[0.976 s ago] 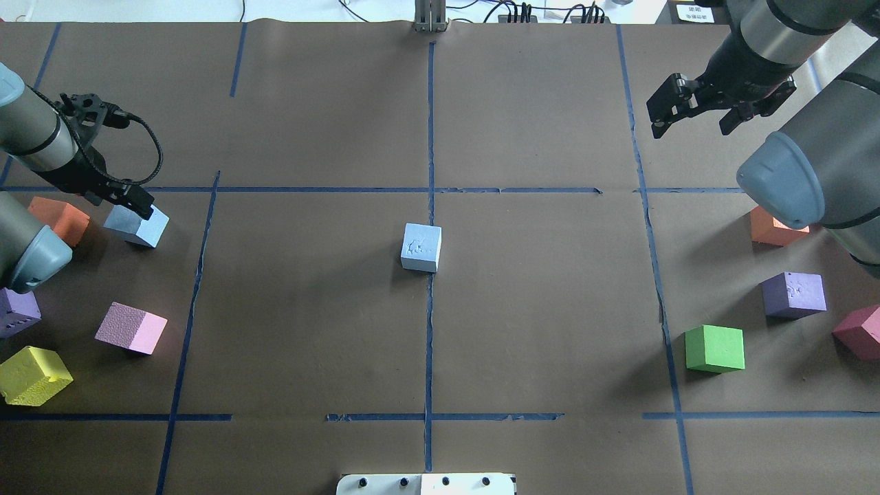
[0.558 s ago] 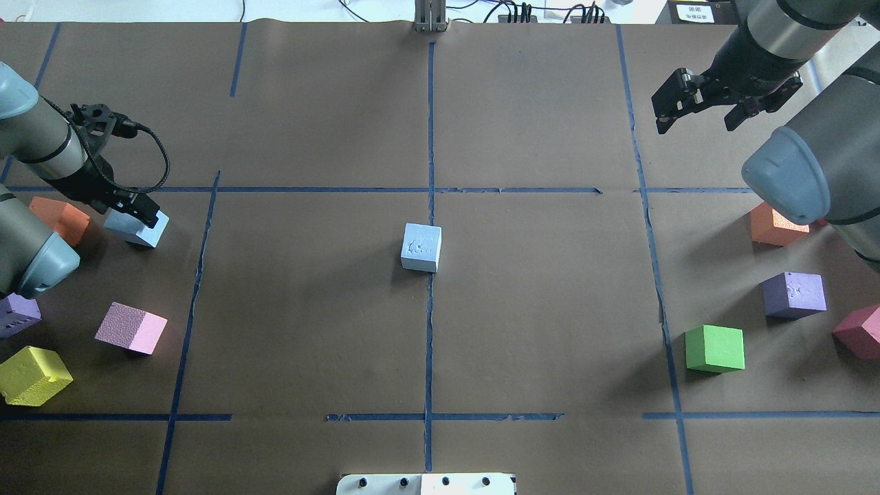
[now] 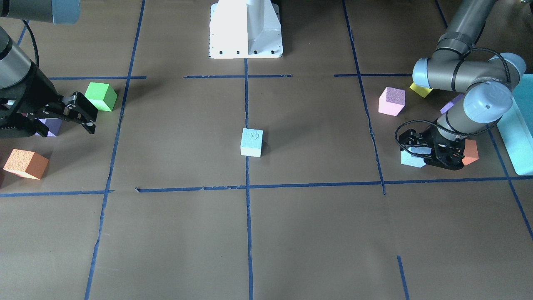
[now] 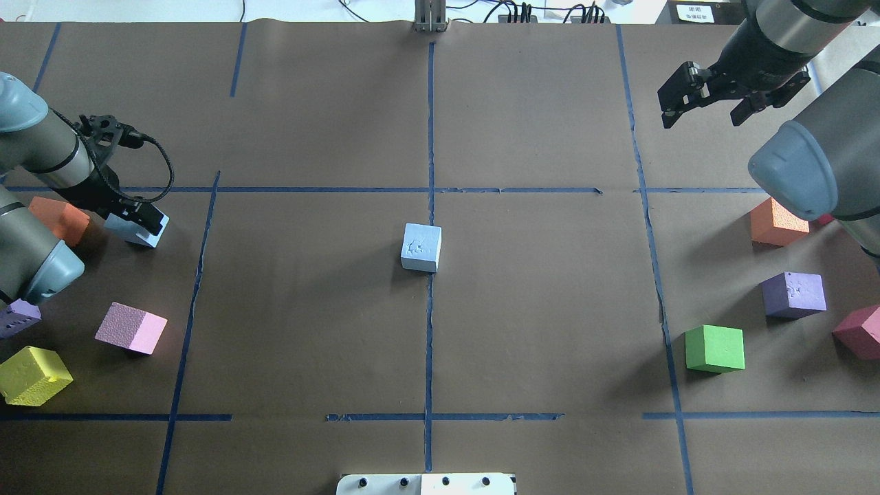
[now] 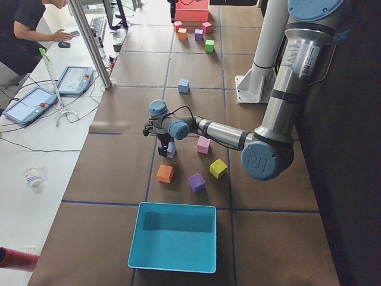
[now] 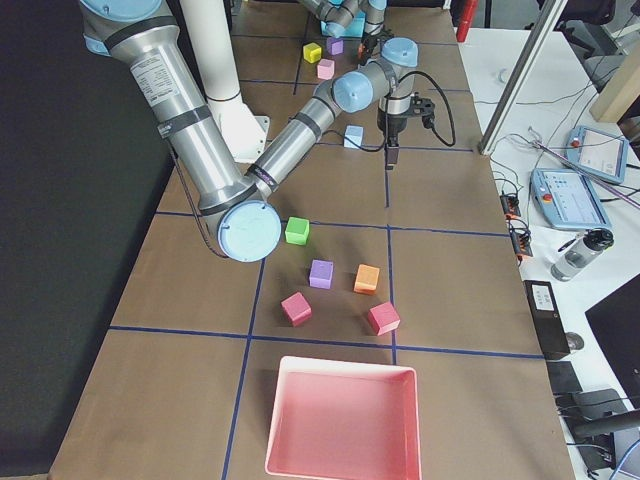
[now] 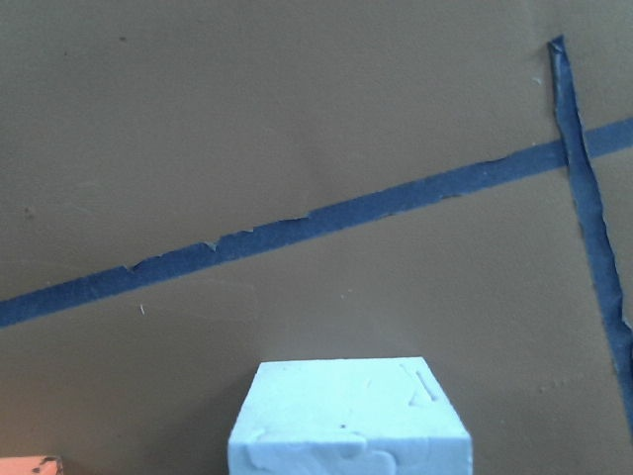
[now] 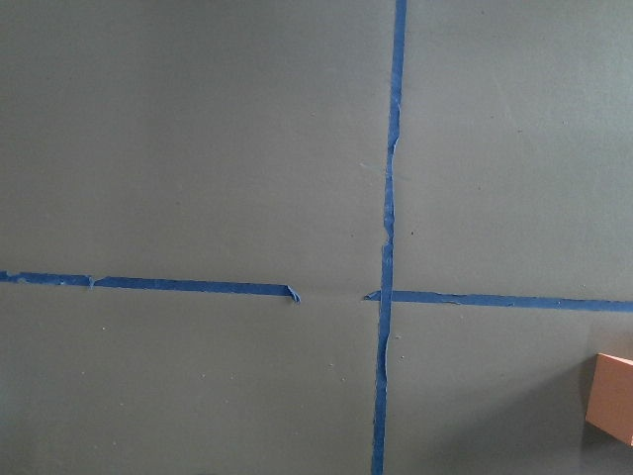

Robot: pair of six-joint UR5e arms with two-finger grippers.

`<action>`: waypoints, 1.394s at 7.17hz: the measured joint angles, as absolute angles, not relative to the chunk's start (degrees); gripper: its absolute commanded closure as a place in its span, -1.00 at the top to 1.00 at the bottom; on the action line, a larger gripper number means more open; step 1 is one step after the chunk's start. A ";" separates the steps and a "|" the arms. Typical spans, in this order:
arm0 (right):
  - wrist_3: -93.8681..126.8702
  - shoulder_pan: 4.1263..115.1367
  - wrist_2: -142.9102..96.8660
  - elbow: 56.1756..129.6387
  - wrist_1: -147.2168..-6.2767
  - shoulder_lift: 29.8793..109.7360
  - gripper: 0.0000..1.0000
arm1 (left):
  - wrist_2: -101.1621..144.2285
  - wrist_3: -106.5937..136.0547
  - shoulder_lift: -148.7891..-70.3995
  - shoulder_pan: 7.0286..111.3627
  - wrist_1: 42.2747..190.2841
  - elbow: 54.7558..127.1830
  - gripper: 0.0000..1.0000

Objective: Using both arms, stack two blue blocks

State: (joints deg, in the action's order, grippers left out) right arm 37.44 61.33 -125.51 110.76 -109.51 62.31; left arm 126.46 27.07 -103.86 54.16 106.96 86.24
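Note:
One pale blue block (image 4: 421,246) with a dented top sits at the table's centre crossing, also seen in the front view (image 3: 251,142). The second blue block (image 4: 142,235) lies at the left, beside an orange cube (image 4: 60,218). My left gripper (image 4: 139,218) is low over this block, its jaws apart on either side of it; the front view (image 3: 435,157) shows it right at the block (image 3: 410,159). The left wrist view shows the block's top (image 7: 346,416) at the bottom centre. My right gripper (image 4: 702,117) is open and empty, raised at the far right.
Pink (image 4: 130,328), yellow (image 4: 33,375) and purple (image 4: 17,316) cubes lie near my left arm. Orange (image 4: 777,223), purple (image 4: 794,294), green (image 4: 715,348) and crimson (image 4: 859,332) cubes lie on the right. A teal box (image 5: 172,236) and a pink tray (image 6: 340,415) stand at the table's ends.
My left gripper has come down and slightly right onto the left blue block. My right gripper has barely moved at the far right edge, still open.

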 measured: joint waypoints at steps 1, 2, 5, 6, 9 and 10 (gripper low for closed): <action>37.44 61.46 -125.51 110.77 -109.51 62.31 0.99 | 126.49 27.96 -103.86 54.15 107.10 86.27 -0.57; 37.44 61.67 -125.51 110.84 -109.51 62.31 0.99 | 126.53 29.64 -103.87 54.15 107.18 86.52 -0.86; 37.40 62.15 -125.51 111.65 -109.51 62.76 0.99 | 126.60 31.21 -103.62 54.47 101.59 93.55 -0.90; 36.53 62.32 -125.53 112.17 -109.51 63.42 0.99 | 126.49 31.26 -105.13 54.48 94.30 97.79 -0.90; 22.45 68.28 -129.13 113.02 -109.44 69.71 0.99 | 126.49 38.24 -116.44 52.64 79.74 102.72 -0.90; 16.57 71.25 -130.22 112.95 -109.44 72.55 0.99 | 126.41 43.52 -120.66 50.03 78.41 102.61 -0.90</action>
State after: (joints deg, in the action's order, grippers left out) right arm 16.57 71.25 -130.22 112.95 -109.44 72.55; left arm 126.41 43.52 -120.66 50.03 78.41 102.61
